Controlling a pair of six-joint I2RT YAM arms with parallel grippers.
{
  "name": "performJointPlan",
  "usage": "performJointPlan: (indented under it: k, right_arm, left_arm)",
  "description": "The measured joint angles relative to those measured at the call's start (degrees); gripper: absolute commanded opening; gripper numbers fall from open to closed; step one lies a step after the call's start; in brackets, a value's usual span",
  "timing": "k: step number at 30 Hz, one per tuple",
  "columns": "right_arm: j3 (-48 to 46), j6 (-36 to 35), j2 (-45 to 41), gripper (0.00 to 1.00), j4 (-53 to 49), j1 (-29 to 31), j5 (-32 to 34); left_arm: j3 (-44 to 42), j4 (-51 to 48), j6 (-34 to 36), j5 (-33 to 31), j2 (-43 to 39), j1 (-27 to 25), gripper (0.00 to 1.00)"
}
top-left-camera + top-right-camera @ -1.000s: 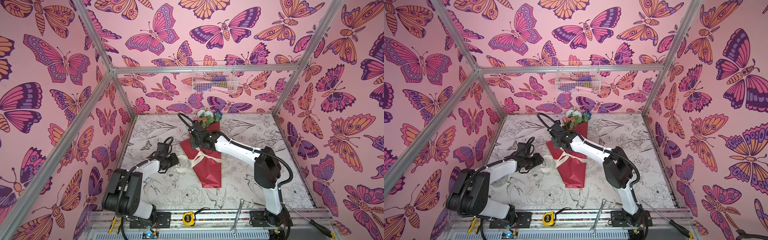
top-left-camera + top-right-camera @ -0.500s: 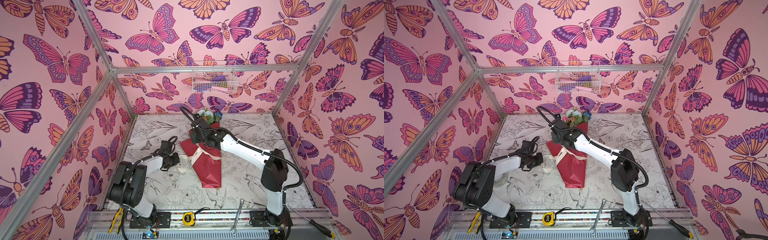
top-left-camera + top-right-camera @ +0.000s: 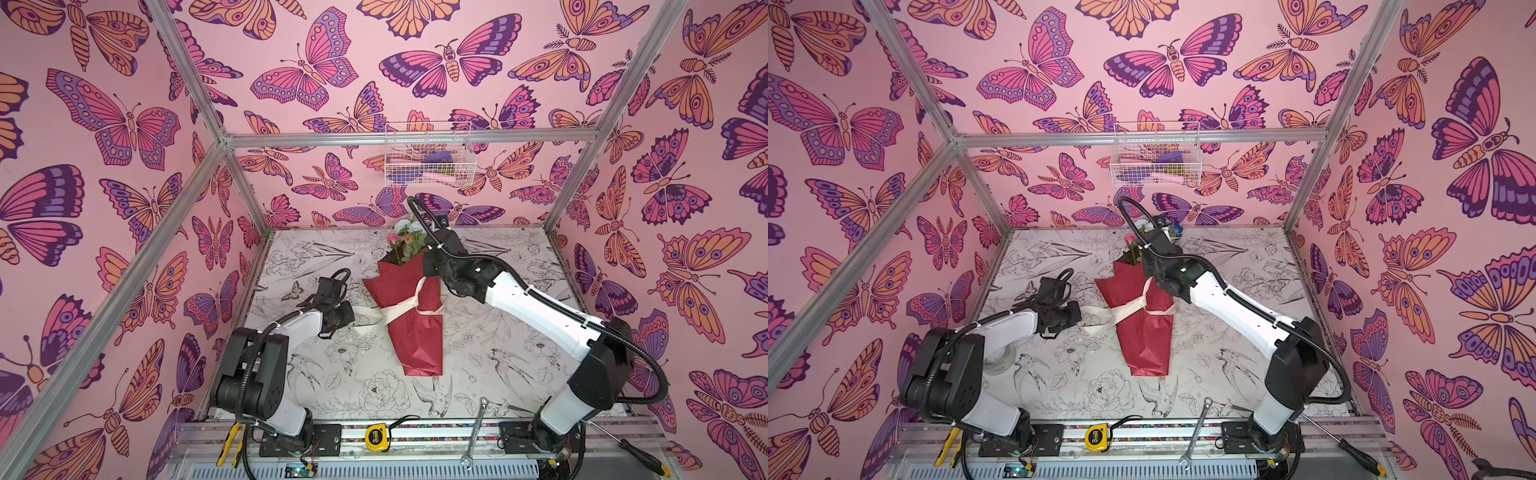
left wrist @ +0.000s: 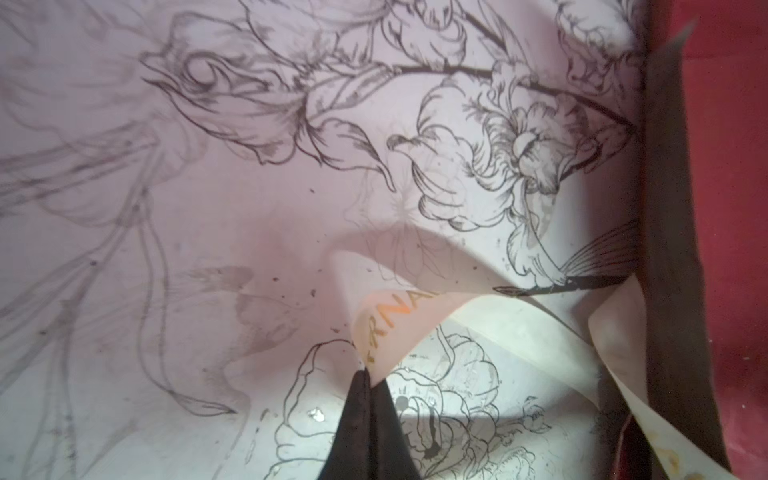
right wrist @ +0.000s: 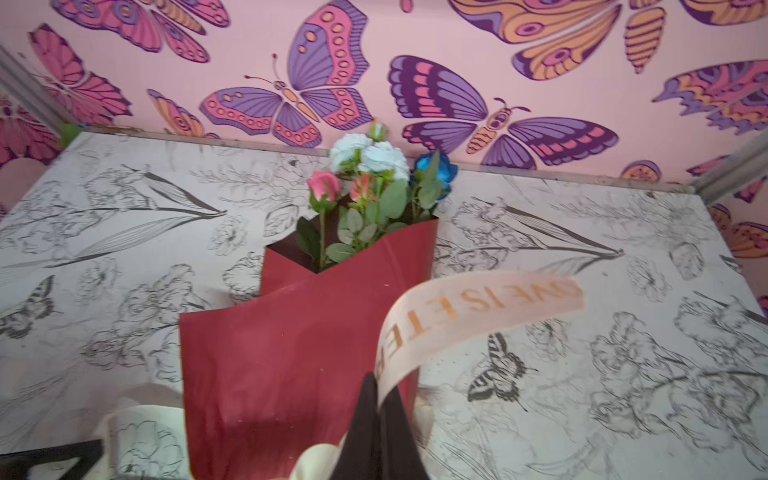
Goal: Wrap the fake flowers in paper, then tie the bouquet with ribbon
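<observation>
I see the bouquet [image 3: 413, 332] lying in the middle of the table [image 3: 498, 361], the ribbon [image 3: 401, 308] across its middle. My left gripper [image 4: 367, 376] is closed tightly on one ribbon end, my right gripper [image 5: 376, 382] on the other.

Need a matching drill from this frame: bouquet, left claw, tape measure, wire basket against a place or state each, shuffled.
Things:
1. bouquet
2. left claw
3. tape measure
4. wire basket

Place or state:
a. hanging high at the back
b. shut on the ribbon
c. lying flat, in red wrap
d. yellow, at the front edge

Pairs: 1-c, 2-b, 3-d, 4-a
</observation>
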Motion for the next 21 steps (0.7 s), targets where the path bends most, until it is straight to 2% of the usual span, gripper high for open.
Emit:
performJointPlan:
  k: [9,17,21]
  right_arm:
    - [-13.4,5.0,-7.7,0.00,-2.0,-7.5,-0.9]
    - [-18.6,7.3,-10.2,0.00,-4.8,-12.6,-0.7]
    - [-19.8,7.5,-10.2,0.00,-7.1,-13.7,1.5]
  left_arm:
    - [0.3,-0.7,-3.7,-8.3,-2.6,1.5,0.00]
    - [0.9,-1.2,-6.2,-10.4,-2.4,5.2,0.00]
    - [1.0,-1.2,-7.0,-10.6,-2.0,6.1,0.00]
